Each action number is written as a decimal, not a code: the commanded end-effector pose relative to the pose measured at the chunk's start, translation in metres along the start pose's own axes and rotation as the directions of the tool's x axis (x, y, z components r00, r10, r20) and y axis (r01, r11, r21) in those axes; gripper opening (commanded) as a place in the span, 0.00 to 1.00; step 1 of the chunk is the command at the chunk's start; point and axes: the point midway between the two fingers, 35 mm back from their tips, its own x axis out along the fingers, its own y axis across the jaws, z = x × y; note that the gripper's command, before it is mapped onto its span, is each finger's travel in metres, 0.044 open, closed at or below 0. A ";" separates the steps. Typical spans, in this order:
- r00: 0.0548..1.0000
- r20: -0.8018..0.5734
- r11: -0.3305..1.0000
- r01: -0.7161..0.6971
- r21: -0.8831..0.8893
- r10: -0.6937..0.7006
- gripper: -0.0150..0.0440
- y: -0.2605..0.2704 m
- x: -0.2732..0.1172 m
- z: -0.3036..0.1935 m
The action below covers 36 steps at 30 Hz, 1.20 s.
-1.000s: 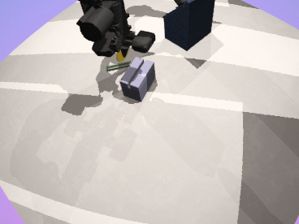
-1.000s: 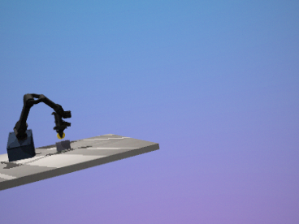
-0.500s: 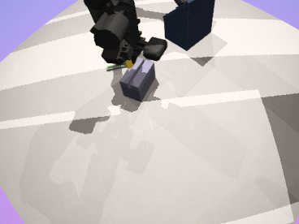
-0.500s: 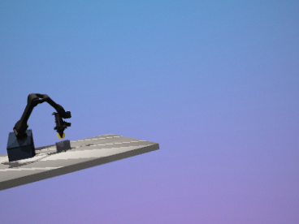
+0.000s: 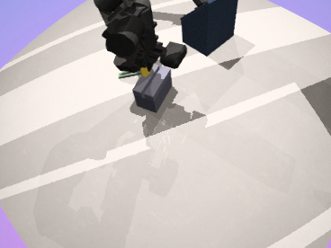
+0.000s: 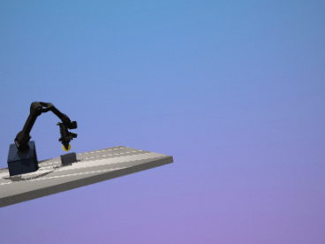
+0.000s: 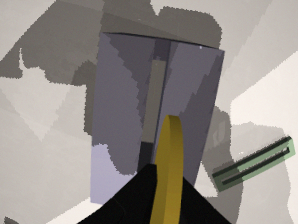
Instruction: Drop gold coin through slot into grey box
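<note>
The gold coin (image 5: 145, 72) (image 6: 69, 148) (image 7: 170, 150) is held on edge, its lower part sticking out past the fingertips. My gripper (image 6: 66, 143) (image 7: 158, 175) is shut on it. The grey box (image 5: 147, 97) (image 6: 69, 159) (image 7: 114, 100) stands closed on the table. In the wrist view the coin shows over the box's near part, just right of the slot (image 7: 153, 105), and looks slightly tilted against the slot's line. In the exterior view the coin is above the box. The green holder (image 5: 125, 75) (image 7: 255, 164) is empty and lies beside the box, at an angle to it.
The dark blue base block (image 5: 208, 29) (image 6: 23, 160) of the arm stands on the table (image 5: 216, 180) (image 6: 132, 161) behind the box. Shadows of the arm fall across the box lid and the table. The table's edge shows in the top and exterior views.
</note>
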 end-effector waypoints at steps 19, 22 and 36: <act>1.000 0.001 1.000 0.004 0.007 -0.004 0.25 0.004 0.000 0.002; 1.000 0.001 1.000 0.004 0.007 -0.004 0.25 0.004 0.000 0.002; 1.000 0.000 1.000 0.004 -0.004 -0.004 0.25 0.005 0.007 0.000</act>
